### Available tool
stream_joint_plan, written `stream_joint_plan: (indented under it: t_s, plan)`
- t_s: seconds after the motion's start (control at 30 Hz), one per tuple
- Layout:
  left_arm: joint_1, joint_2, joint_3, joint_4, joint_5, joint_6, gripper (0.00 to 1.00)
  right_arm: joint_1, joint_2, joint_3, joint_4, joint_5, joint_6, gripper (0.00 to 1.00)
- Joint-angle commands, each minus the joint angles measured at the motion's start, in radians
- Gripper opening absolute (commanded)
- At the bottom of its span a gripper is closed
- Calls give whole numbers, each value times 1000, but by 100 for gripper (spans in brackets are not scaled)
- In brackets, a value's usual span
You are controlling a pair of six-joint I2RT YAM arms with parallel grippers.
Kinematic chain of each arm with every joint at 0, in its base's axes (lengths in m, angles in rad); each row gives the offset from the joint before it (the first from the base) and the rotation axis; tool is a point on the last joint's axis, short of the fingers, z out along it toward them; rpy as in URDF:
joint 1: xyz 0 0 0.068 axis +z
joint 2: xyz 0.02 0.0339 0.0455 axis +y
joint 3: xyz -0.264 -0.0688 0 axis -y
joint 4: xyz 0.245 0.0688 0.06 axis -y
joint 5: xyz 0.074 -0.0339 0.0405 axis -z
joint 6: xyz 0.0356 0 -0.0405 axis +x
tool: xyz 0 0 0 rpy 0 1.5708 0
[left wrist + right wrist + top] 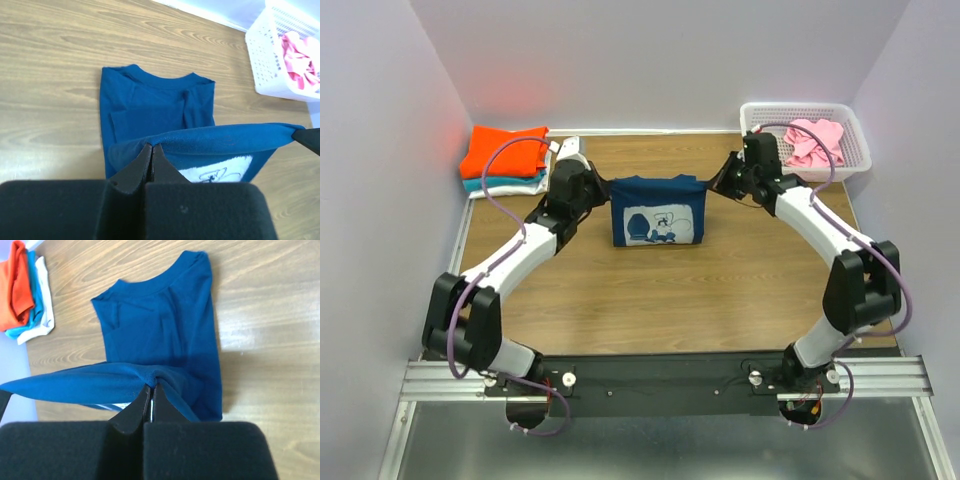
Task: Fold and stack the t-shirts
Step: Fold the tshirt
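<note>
Both arms stretch forward, left hand (152, 146) and right hand (151, 386) clamped closed, facing each other.

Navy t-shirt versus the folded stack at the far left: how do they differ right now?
The navy t-shirt is one garment, half lifted, its edge pinched by the left tool and right tool; the stack lies flat, untouched. The navy t-shirt shows a white print; the stack shows plain orange, teal and white layers. Both rest on the wooden table.
</note>
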Motion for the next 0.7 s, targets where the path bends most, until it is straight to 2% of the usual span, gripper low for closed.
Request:
stream_joint_plan:
  t_s: [0.0,0.33,0.67]
  plan:
    - [28,92,81,26,15,57,0,-44,71,66,15,-26,-32,1]
    - [81,343,281,15,109,84,0,-90,290,228,30,-97,-48,1]
    - [102,534,444,-36,117,96,0,-108,517,403,30,-144,-67,2]
